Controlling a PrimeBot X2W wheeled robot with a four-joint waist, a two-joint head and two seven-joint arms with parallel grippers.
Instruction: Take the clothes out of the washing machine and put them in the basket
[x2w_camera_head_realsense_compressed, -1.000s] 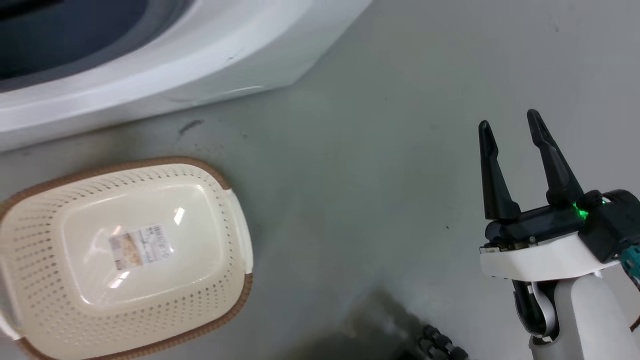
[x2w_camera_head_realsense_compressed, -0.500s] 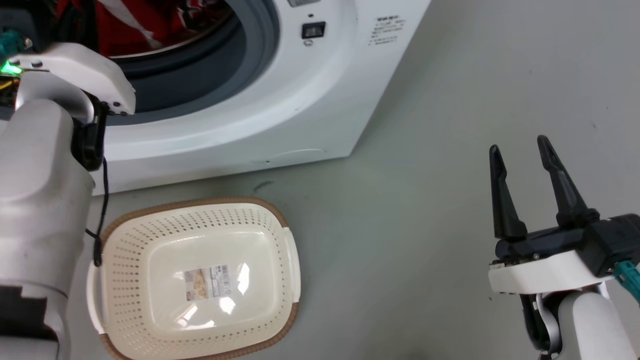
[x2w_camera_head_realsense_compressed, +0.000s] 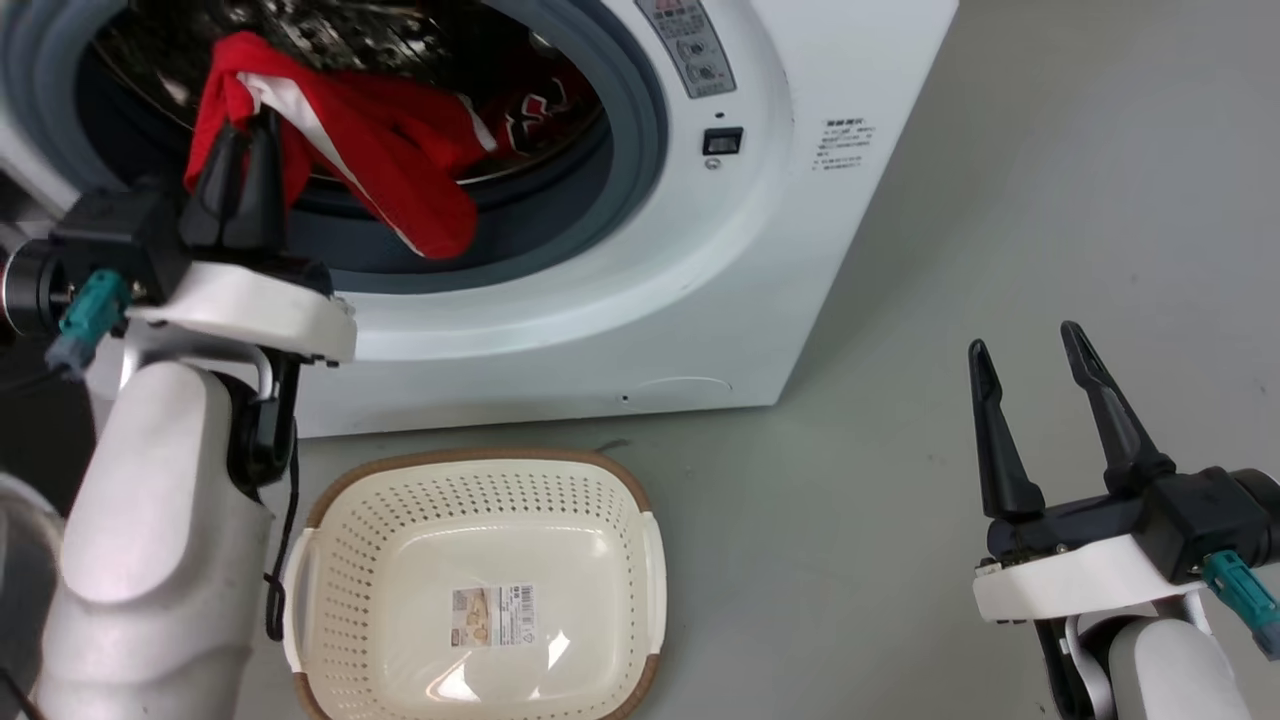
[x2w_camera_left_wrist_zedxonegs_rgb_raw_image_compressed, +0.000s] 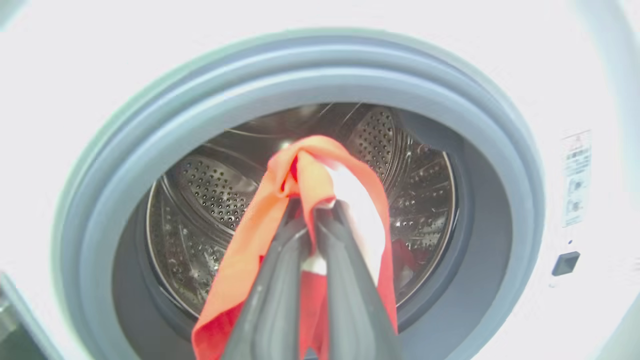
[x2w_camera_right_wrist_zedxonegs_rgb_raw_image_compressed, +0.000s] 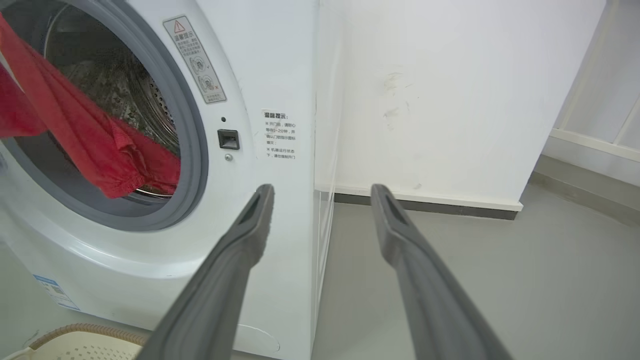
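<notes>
The white washing machine stands at the top of the head view with its grey-rimmed porthole uncovered. My left gripper is shut on a red garment with a white band, held up at the porthole's mouth. The cloth drapes over the closed fingers and trails back into the steel drum. More red clothes with black-and-white lettering lie inside. The cream basket sits on the floor below the porthole with nothing in it. My right gripper hangs open at the lower right, away from the machine.
Grey floor spreads to the right of the machine. A white wall with a dark skirting strip stands behind it. The basket's brown rim peeks in at the bottom left of the right wrist view.
The head camera has tilted up, bringing the porthole and drum into view. The left arm has come into the picture, its gripper holding the red garment at the porthole. The right gripper stays open.
</notes>
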